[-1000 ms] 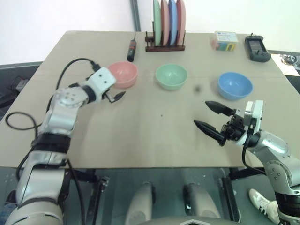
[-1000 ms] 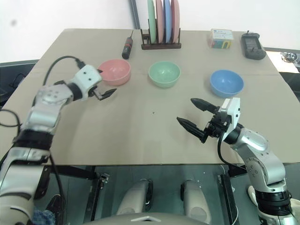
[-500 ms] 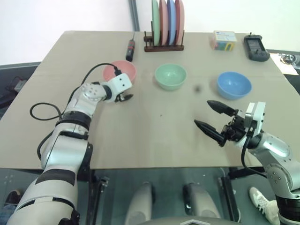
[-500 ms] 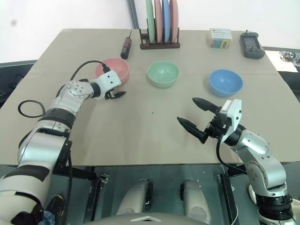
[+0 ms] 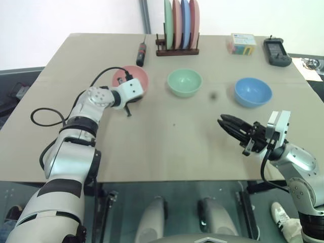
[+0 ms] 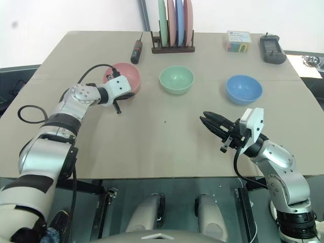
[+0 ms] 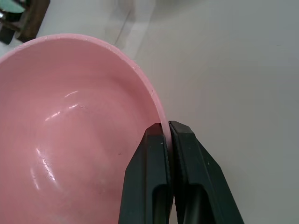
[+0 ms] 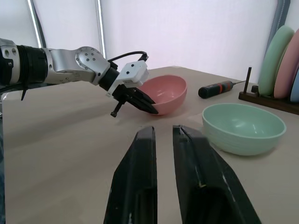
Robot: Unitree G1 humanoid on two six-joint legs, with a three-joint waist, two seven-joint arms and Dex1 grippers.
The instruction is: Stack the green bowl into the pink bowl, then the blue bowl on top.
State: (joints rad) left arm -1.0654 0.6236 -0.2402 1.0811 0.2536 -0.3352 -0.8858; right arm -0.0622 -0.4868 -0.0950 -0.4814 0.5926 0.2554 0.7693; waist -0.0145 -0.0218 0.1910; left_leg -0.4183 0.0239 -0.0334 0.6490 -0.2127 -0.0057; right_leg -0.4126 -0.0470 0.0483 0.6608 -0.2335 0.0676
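I see my left gripper (image 7: 167, 130) with its fingers pinched on the pink bowl's (image 5: 132, 77) near rim. My right gripper (image 5: 226, 123) hovers closed and empty above the counter (image 5: 167, 136). The green bowl (image 5: 184, 82) and blue bowl (image 5: 252, 91) sit apart in a row beside the pink one.

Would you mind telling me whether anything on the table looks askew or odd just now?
Yes: the pink bowl sits tipped, not flat like the green bowl. The left hand is shut on its rim.
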